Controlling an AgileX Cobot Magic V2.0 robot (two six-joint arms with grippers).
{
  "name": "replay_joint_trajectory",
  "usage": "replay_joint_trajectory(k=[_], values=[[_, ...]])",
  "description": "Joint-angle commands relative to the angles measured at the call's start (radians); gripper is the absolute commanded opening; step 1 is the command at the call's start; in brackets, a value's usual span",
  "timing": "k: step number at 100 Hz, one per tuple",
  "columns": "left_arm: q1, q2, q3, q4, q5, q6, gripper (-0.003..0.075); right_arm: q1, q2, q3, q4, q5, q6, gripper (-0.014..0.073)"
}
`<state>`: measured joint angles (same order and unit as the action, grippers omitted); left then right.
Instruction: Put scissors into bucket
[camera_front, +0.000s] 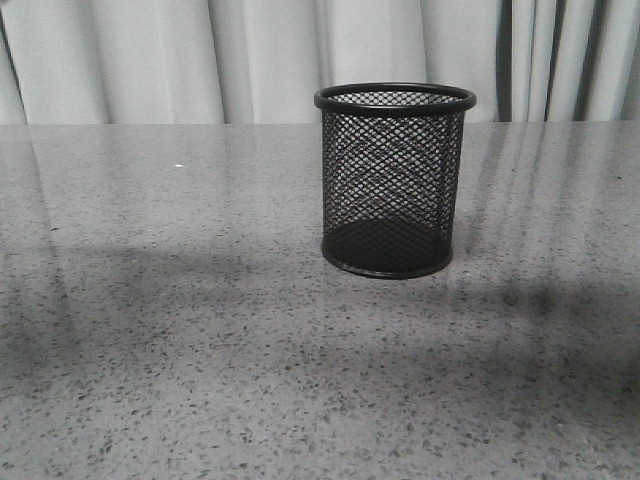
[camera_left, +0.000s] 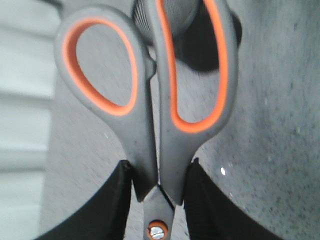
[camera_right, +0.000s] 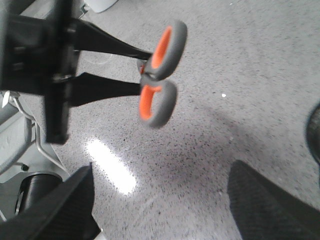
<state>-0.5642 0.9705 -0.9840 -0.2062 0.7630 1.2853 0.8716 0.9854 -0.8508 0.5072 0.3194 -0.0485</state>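
The bucket (camera_front: 394, 180), a black wire-mesh cup, stands upright on the grey speckled table, right of centre in the front view; no gripper shows there. My left gripper (camera_left: 159, 167) is shut on the scissors (camera_left: 155, 115), gripping the base of the grey, orange-lined handles just above the pivot screw. The loops point away from the wrist and the blades are hidden. In the right wrist view, the left gripper (camera_right: 141, 70) holds the scissors (camera_right: 160, 75) above the table. My right gripper (camera_right: 162, 172) is open and empty above the table.
White curtains (camera_front: 150, 60) hang behind the table's far edge. A dark round shape (camera_left: 202, 50) shows behind the scissor handles in the left wrist view. The robot's base hardware (camera_right: 30, 190) lies off the table's side.
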Motion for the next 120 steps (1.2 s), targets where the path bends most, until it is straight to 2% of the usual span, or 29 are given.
replay_joint_trajectory(k=[1,31,37,42,46,49,58,70,80,87,97,102,110,115,120], values=[[-0.046,-0.049,-0.027,-0.03,-0.085,-0.007,0.0115,0.009,0.05,-0.079,0.016,-0.1,-0.019,0.0503],[-0.115,-0.096,-0.027,-0.039,-0.085,-0.007,0.0115,0.009,0.19,-0.206,0.014,-0.131,-0.019,0.0503],[-0.122,-0.096,-0.027,-0.039,-0.085,-0.007,0.0115,0.009,0.207,-0.217,0.014,-0.13,-0.019,0.0482],[-0.124,-0.096,-0.027,-0.044,-0.085,-0.007,0.0115,0.009,0.216,-0.219,0.014,-0.13,-0.019,0.0417],[-0.124,-0.096,-0.027,-0.049,-0.089,-0.007,0.0115,0.009,0.215,-0.219,0.014,-0.13,-0.019,0.0323],[-0.124,-0.096,-0.027,-0.051,-0.091,-0.007,0.0115,0.009,0.215,-0.219,0.014,-0.127,-0.019,0.0243],[-0.124,-0.096,-0.027,-0.055,-0.093,-0.007,0.0115,0.009,0.215,-0.219,0.014,-0.124,-0.019,-0.007],[-0.124,-0.096,-0.027,-0.066,-0.102,-0.007,0.0115,0.009,0.215,-0.219,0.015,-0.124,-0.021,-0.0071],[-0.124,-0.105,-0.027,-0.132,-0.116,-0.019,0.014,-0.004,0.21,-0.222,0.015,-0.122,-0.025,-0.0071],[-0.124,-0.127,-0.027,-0.201,-0.153,-0.019,0.0211,-0.032,0.199,-0.228,0.015,-0.095,-0.025,-0.0071],[-0.124,-0.176,-0.027,-0.274,-0.257,-0.019,0.0356,-0.094,0.179,-0.269,-0.006,0.018,-0.025,-0.0071],[-0.124,-0.216,-0.027,-0.311,-0.295,-0.019,0.0377,-0.129,0.163,-0.308,-0.042,0.107,-0.025,-0.007],[-0.124,-0.275,-0.027,-0.346,-0.304,-0.019,0.0318,-0.184,0.146,-0.408,-0.102,0.298,-0.025,-0.0069],[-0.124,-0.309,-0.027,-0.346,-0.286,-0.019,0.0226,-0.212,0.146,-0.482,-0.136,0.424,-0.025,-0.0069],[-0.124,-0.339,-0.027,-0.345,-0.259,-0.019,0.0088,-0.236,0.151,-0.557,-0.169,0.548,-0.025,-0.0069]])
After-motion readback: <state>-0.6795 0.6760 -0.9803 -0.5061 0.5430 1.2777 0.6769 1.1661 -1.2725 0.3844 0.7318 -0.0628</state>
